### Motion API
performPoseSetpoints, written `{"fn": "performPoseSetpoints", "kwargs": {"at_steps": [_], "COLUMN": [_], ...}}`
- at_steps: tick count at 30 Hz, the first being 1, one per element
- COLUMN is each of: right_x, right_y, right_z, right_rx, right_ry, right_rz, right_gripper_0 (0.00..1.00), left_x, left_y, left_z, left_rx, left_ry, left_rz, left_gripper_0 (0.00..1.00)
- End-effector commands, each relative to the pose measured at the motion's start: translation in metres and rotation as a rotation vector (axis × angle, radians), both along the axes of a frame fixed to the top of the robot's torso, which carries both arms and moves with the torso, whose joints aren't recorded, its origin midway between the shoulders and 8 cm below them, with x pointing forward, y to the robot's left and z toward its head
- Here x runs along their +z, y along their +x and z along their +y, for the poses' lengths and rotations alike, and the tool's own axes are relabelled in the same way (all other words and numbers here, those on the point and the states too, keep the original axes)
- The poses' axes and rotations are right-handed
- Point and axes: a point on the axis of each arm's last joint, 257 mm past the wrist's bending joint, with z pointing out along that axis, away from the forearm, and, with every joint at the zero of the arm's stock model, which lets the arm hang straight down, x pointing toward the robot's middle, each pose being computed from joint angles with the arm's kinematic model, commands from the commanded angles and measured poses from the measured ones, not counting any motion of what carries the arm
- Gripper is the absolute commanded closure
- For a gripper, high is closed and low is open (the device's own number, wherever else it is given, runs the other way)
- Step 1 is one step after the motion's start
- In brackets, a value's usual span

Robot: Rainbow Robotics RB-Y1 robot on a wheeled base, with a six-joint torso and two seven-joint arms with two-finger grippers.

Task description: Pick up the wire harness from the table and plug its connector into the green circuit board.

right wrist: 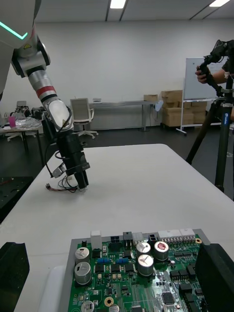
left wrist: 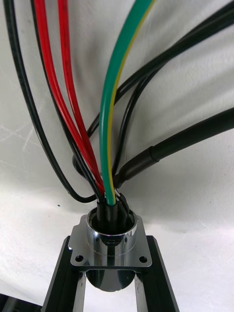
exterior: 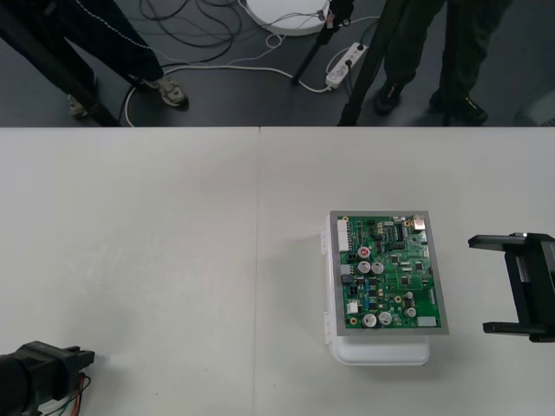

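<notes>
On my screens the plain worktop (exterior: 173, 260) read an even off-white, crossed by one faint darker line. The flat rectangular circuit board (exterior: 390, 273) was green, dotted with silver-topped cylinders and small black chips. It was edged in grey and sat on a white plastic base (exterior: 381, 354). The thin-stranded wire harness (left wrist: 109, 122) showed red leads, several black ones and one green lead with a yellow stripe. Its round flanged metal socket (left wrist: 109, 241) was mirror-silver. The left gripper (right wrist: 80, 181) and right gripper (exterior: 479, 284) were both black. A red ring (right wrist: 45, 91) banded the silver left arm.
</notes>
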Motion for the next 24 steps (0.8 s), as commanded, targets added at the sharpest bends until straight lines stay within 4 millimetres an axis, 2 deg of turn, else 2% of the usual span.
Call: {"fn": "performPoseSetpoints", "kwargs": {"at_steps": [1, 14, 24], "right_x": [0.003, 0.001, 0.003], "right_y": [-0.002, 0.001, 0.002], "right_z": [-0.004, -0.006, -0.006], "right_rx": [0.004, -0.004, -0.005], "right_ry": [0.005, 0.004, 0.006], "right_rz": [0.019, 0.019, 0.016], "right_gripper_0": [0.00, 0.00, 0.00], "left_x": [0.010, 0.029, 0.045], "left_y": [0.021, 0.036, 0.042], "left_z": [-0.007, 0.001, -0.004], "left_rx": [-0.037, 0.105, 0.226], "left_ry": [0.021, -0.085, -0.233], "left_rz": [-0.067, -0.040, 0.065], "left_gripper_0": [1.00, 1.00, 1.00]}}
